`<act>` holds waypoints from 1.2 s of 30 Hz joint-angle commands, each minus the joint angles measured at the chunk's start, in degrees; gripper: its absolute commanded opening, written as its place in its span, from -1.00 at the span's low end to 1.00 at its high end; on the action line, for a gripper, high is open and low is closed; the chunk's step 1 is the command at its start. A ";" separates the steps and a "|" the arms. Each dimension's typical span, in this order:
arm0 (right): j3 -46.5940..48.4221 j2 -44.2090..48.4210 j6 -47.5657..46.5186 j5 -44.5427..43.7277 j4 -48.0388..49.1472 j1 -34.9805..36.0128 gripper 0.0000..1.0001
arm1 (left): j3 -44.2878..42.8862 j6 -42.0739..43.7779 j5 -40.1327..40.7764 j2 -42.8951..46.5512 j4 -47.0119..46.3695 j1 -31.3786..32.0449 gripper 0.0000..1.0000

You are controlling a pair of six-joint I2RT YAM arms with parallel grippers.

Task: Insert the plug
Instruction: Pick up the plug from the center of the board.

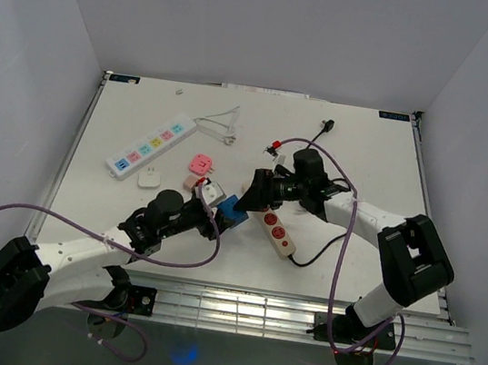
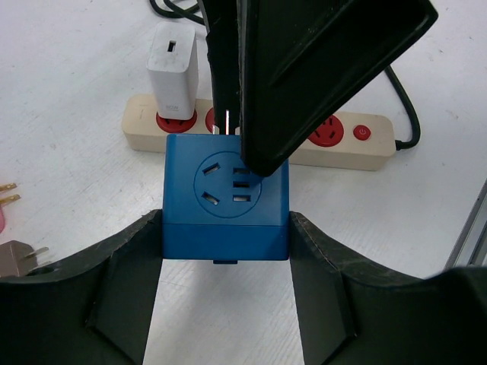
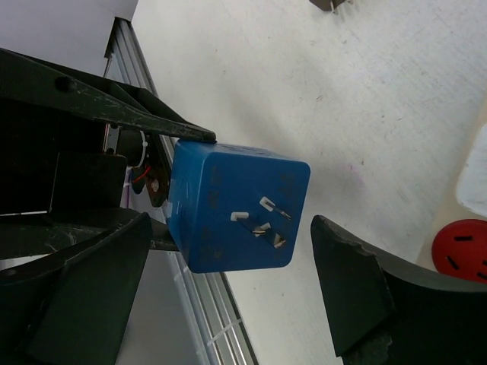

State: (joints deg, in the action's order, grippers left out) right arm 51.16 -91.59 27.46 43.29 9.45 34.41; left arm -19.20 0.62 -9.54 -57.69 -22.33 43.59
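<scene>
Blue plastic cube adapter (image 2: 226, 201) clamped in left end effector (image 2: 226, 228); right end effector (image 3: 230, 228) spread apart.

The white bench (image 1: 366, 164) carries a white power strip (image 1: 148, 146) at back left, a looped white cable (image 1: 216, 125) beside it, a pink plug (image 1: 199, 165), a small white adapter (image 1: 150, 179), a black plug (image 1: 327, 126) farther back, and a beige power strip (image 1: 279, 233) with red sockets.

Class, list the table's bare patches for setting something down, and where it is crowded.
Bare: far corner right of the black plug; near left, in front of the long white power strip. Crowded: around the blue cube adapter.
</scene>
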 commanded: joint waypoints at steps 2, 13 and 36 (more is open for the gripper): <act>3.07 -0.87 0.05 0.66 -1.45 1.97 0.80 | 0.30 0.52 0.66 2.84 -3.42 -0.17 -0.07; 4.66 -3.42 -0.22 1.45 -1.73 4.35 0.81 | 1.97 0.61 1.45 6.98 -4.39 -0.09 -0.06; -4.66 5.02 15.15 8.39 20.42 3.56 -0.25 | 7.60 -0.01 -1.97 10.40 -13.96 -0.17 0.96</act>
State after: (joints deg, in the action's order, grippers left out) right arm 47.35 -89.52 38.44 47.59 21.19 37.95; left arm -12.86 0.84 -10.15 -49.89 -32.45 43.57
